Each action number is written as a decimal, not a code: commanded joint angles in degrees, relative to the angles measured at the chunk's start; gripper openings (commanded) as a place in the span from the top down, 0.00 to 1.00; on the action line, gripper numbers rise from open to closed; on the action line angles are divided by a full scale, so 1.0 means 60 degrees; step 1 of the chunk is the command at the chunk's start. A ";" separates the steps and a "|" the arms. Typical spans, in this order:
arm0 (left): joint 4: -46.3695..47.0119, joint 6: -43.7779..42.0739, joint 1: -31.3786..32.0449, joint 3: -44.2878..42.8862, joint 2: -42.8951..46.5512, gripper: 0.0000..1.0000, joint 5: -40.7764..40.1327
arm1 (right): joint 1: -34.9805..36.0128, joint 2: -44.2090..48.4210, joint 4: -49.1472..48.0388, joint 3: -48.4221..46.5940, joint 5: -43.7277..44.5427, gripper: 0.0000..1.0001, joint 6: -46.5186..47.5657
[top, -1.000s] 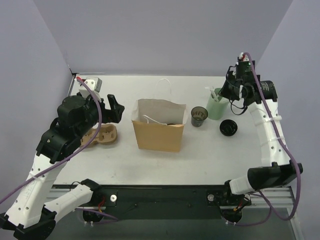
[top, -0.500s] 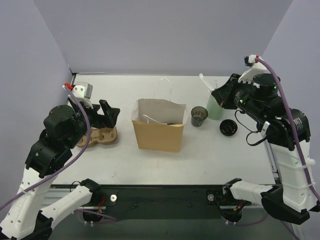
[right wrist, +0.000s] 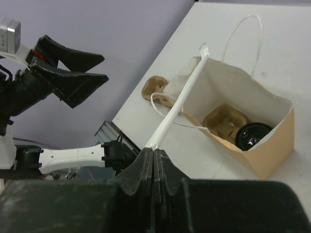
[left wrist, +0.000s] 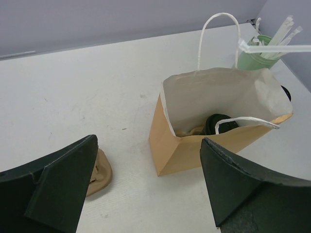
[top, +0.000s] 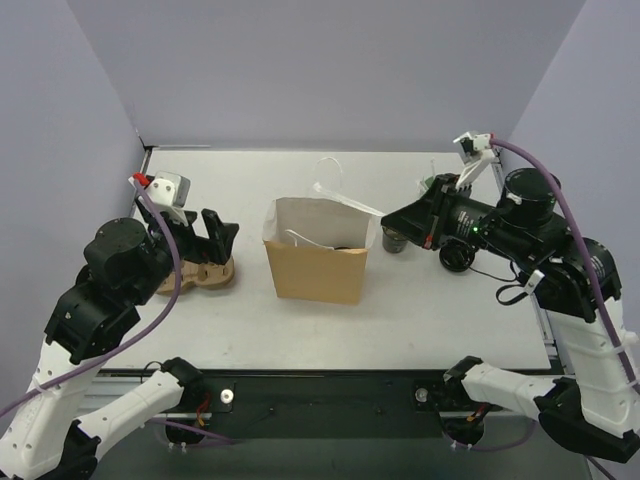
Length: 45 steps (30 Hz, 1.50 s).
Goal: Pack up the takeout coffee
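Observation:
A tan paper bag (top: 316,270) stands open mid-table. Inside it, the takeout coffee (right wrist: 252,136) shows as a round black lid beside a moulded-pulp tray (right wrist: 223,121); the same lid (left wrist: 217,124) shows in the left wrist view. My right gripper (top: 386,214) is shut on a white wrapped straw (top: 346,198) that reaches left over the bag's mouth; the jaws (right wrist: 154,151) pinch the near end of that straw (right wrist: 182,99). My left gripper (top: 220,228) hangs open left of the bag with nothing between its fingers (left wrist: 63,179).
A second pulp tray (top: 197,273) lies under the left gripper. Right of the bag stand an open dark cup (top: 397,241), a loose black lid (top: 456,257) and a pale green cup (left wrist: 259,53) holding white sticks, partly hidden by the right arm.
The right arm has swung from the green cup leftward and up, carrying the straw over the bag. The left arm has drawn back slightly, jaws still open.

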State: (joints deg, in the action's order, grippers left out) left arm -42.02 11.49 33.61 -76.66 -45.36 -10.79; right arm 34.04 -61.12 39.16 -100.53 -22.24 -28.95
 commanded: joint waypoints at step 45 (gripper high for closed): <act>0.1935 0.0122 0.0141 -0.0202 0.0705 0.03 0.0625 | 0.1357 -0.0304 0.1033 0.0727 0.5551 0.00 -0.0770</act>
State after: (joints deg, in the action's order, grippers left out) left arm -35.64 9.96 34.22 -78.46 -41.43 -9.82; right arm 42.35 -67.13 45.67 -99.85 4.60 -31.66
